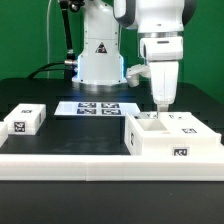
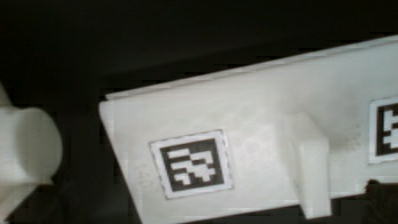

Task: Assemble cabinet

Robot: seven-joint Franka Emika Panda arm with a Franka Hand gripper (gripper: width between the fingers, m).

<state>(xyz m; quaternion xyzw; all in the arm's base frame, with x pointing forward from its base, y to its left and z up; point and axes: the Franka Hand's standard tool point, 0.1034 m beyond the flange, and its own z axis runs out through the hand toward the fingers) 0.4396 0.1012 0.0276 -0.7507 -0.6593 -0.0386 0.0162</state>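
Pincer [image 1: 160,102] hanging at the box's far side; the jaws are spread fully, but I cannot tell whether they touch it. Box sits behind the white rail, toward the exterior view's right; block [image 1: 25,121] toward its left.

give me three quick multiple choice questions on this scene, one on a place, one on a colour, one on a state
1. In the exterior view, the small block lies
A) left of the big box
B) on top of it
C) right of it

2. The table is
A) white
B) black
C) wood brown

3. The small block is
A) lifted in the air
B) resting on the table
C) tipped inside the big box

1 A: the block is at the exterior view's left, the box at its right.
2 B: the bare top shows black around the white parts.
3 B: it sits flat on the table, while the gripper hangs at the big box's far side.
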